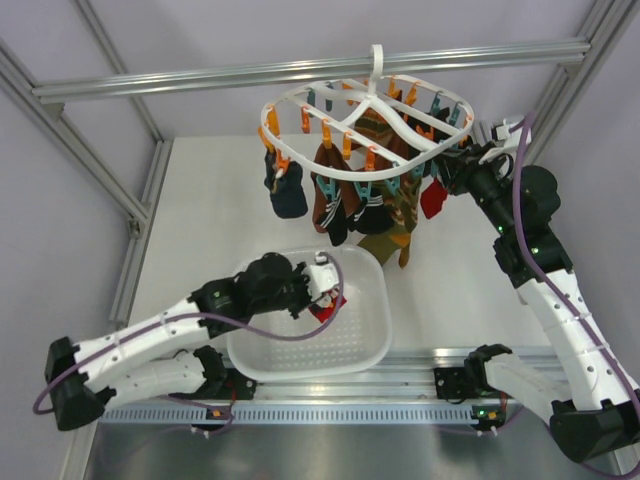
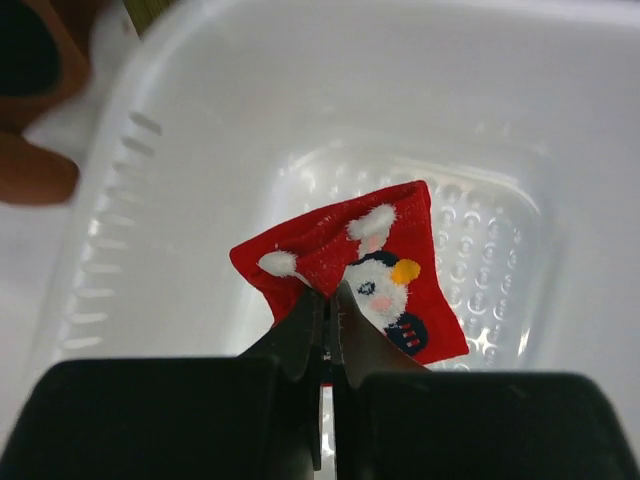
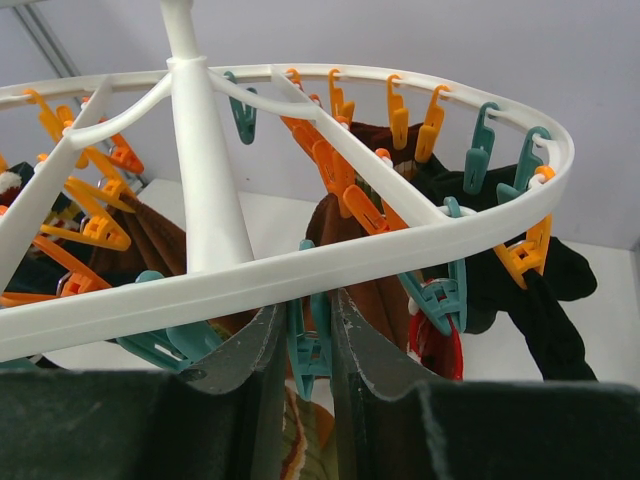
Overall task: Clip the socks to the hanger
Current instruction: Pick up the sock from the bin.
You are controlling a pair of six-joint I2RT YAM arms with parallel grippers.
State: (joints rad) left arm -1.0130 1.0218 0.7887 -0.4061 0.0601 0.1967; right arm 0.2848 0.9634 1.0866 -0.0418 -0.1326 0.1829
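From the top view, the left gripper (image 1: 322,292) hangs over the white basket (image 1: 378,312) at the near middle of the table, pinching one red sock (image 1: 329,309) well above the basket floor. No other item shows in the basket. The hanger (image 1: 300,100) hangs farther back and higher. Dark socks (image 1: 287,196) and brown striped socks (image 1: 328,196) dangle from its clips, and the other red sock (image 1: 433,198) is already clipped at its right rim. The right gripper (image 1: 462,172) sits at that same rim, so the right arm is the one at the hanger. The held sock lies low, nearer and to the left of it. My judgement is that the coming move lowers this sock into the basket and lets it go. In the left wrist view, the jaws are pressed together on the lower edge of the red sock (image 2: 335,255). The sock's long axis slants from upper left to lower right, with the penguin patch (image 2: 388,292) facing the camera above the dimpled floor. In the right wrist view, the white ring (image 3: 420,235) crosses just in front of the fingers (image 3: 372,355). The jaws are narrowed onto a teal clip (image 3: 306,352), and both fingers seem to touch its sides. How hard they squeeze I cannot tell. A bit of clipped red sock (image 3: 447,352) shows just to the right.
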